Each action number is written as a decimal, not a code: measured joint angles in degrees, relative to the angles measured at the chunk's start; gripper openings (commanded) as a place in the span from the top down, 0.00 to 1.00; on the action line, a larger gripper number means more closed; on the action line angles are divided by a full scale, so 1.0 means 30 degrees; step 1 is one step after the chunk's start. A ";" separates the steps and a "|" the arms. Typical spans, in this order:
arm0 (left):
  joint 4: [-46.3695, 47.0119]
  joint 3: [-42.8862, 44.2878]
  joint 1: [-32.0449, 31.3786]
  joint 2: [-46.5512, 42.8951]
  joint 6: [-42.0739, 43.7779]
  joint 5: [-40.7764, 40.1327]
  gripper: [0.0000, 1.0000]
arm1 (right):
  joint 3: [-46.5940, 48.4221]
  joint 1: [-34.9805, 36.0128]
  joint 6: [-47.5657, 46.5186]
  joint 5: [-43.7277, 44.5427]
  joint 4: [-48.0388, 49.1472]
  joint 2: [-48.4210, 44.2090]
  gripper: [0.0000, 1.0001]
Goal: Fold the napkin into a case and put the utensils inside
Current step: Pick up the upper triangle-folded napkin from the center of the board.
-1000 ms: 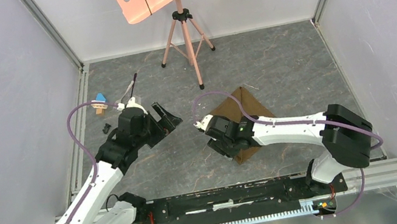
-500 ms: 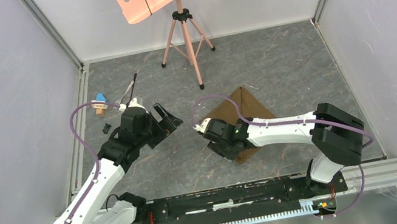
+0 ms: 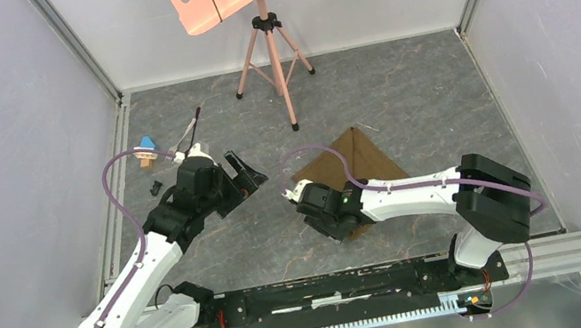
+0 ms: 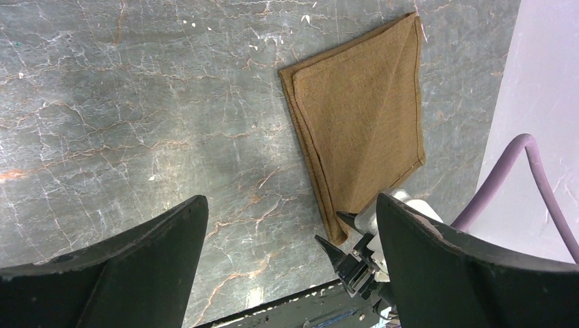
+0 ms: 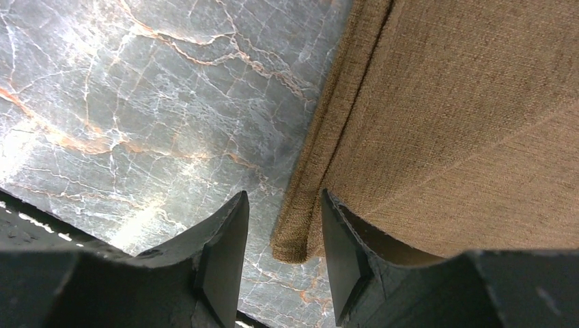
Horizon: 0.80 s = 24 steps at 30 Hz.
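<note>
The olive-brown napkin lies folded on the marble floor right of centre; it also shows in the left wrist view. My right gripper is low over its near corner, jaws open, with the folded corner between the fingers and not pinched. My left gripper is open and empty, above bare floor left of the napkin. A thin dark handle lies behind the left arm; its bowl and the fork cannot be made out.
A pink music stand on a tripod stands at the back centre. A little blue, white and tan block and a tiny black piece lie by the left rail. Grey walls close in both sides.
My right gripper has moved slightly lower and nearer, over the napkin's near corner. My left arm has shifted slightly and then held still.
</note>
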 measured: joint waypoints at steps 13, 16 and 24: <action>0.0000 -0.0007 0.0000 0.0000 0.0000 0.0000 0.01 | -0.0495 0.0000 0.0291 0.0743 -0.0066 -0.0648 0.49; -0.0007 0.0000 0.0000 0.0000 0.0000 0.0007 0.01 | -0.0991 0.0000 0.0386 0.0743 0.0102 -0.0634 0.50; -0.0153 -0.0007 0.0000 0.0000 0.0007 0.0000 0.00 | -0.1450 0.0000 0.0430 0.0729 0.1042 -0.0495 0.62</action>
